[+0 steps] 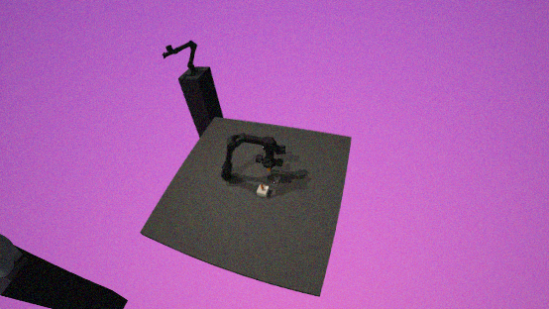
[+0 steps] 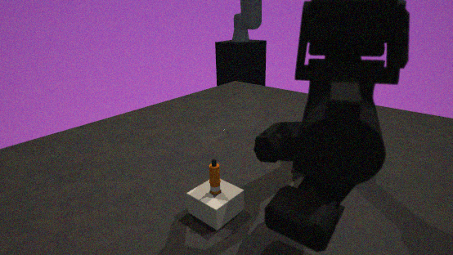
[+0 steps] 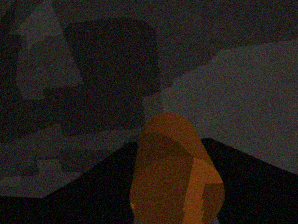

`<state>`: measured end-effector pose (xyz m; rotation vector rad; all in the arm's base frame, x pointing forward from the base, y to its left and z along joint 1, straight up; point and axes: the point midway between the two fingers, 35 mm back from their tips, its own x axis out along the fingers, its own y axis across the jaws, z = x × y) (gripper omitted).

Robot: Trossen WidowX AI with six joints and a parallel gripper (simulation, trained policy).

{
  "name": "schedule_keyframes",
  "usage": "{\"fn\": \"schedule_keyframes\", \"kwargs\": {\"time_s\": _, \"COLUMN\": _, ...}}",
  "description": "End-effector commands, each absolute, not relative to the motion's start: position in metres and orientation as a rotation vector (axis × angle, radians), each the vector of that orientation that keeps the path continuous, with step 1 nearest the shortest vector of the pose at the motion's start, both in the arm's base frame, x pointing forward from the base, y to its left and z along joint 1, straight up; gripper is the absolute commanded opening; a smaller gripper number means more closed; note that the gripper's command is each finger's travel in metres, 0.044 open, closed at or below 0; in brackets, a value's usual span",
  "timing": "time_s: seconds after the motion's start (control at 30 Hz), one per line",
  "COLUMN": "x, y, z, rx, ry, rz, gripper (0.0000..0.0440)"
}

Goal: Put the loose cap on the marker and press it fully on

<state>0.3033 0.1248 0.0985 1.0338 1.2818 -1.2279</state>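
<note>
The white holder block point(image 1: 263, 192) point(image 2: 202, 209) stands on the table, with the marker point(image 1: 262, 186) point(image 2: 214, 176) upright in it. The marker's orange body and bare black tip show in the exterior view. My gripper point(image 1: 269, 166) point(image 3: 169, 150) is shut on the orange cap point(image 1: 269, 169) point(image 3: 167, 175). The cap stands between the dark fingertips in the wrist view, its rounded top facing the camera. In the exterior view the gripper's dark body hides the cap. The gripper is beside the holder block, apart from it. Whether the cap touches the table is unclear.
The dark table point(image 1: 233, 223) point(image 2: 102, 176) carries the arm's base, behind and left of the holder block in the top view. Arm shadows fall around the block. A dark pedestal point(image 1: 200, 99) point(image 2: 240, 63) with another arm stands beyond the table's far corner.
</note>
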Motion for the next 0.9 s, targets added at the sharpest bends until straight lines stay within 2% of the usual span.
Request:
{"fn": "schedule_keyframes", "kwargs": {"time_s": 0.0, "x": 0.311, "y": 0.118, "z": 0.115, "rx": 1.065, "ry": 1.254, "rz": -1.209, "gripper": 0.0101}}
{"fn": "schedule_keyframes", "kwargs": {"time_s": 0.87, "x": 0.328, "y": 0.034, "z": 0.163, "rx": 1.235, "ry": 1.192, "rz": -1.296, "gripper": 0.0069}}
